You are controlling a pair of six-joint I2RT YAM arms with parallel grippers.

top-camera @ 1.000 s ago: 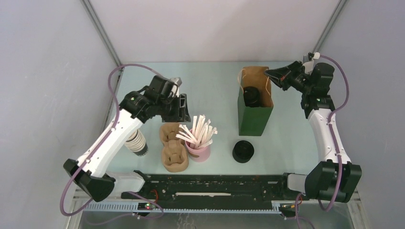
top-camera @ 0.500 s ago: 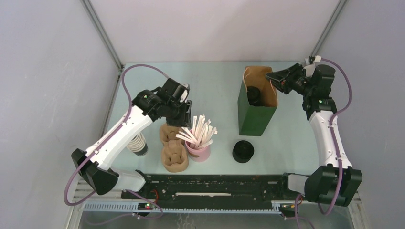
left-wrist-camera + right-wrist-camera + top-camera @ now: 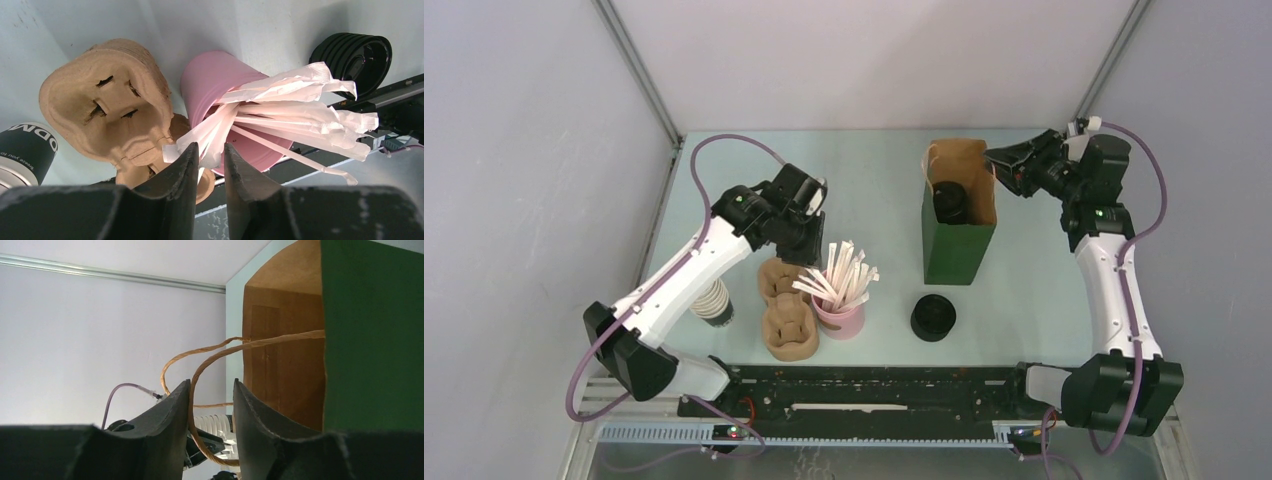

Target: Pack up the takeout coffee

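Right gripper [image 3: 210, 385]: jaws apart, handle [image 3: 280, 340] looped between. Takeout coffee [image 3: 951, 203] just beyond, inside green bag [image 3: 959, 250]. Hazard: retreat snags handle, toppling bag. Left gripper [image 3: 209, 150]: around straws [image 3: 290, 92], grip undeterminable.

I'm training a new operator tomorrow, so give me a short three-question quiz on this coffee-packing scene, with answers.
1. True or false: the lidded black cup sits inside the green bag.
2. What lies between the fingertips of the left hand? A) wrapped straws B) a stack of lids C) a cardboard tray
3. In the right wrist view, what thin thing loops between the parted fingers of the right hand?
Key: 1 true; 2 A; 3 the bag's twine handle.
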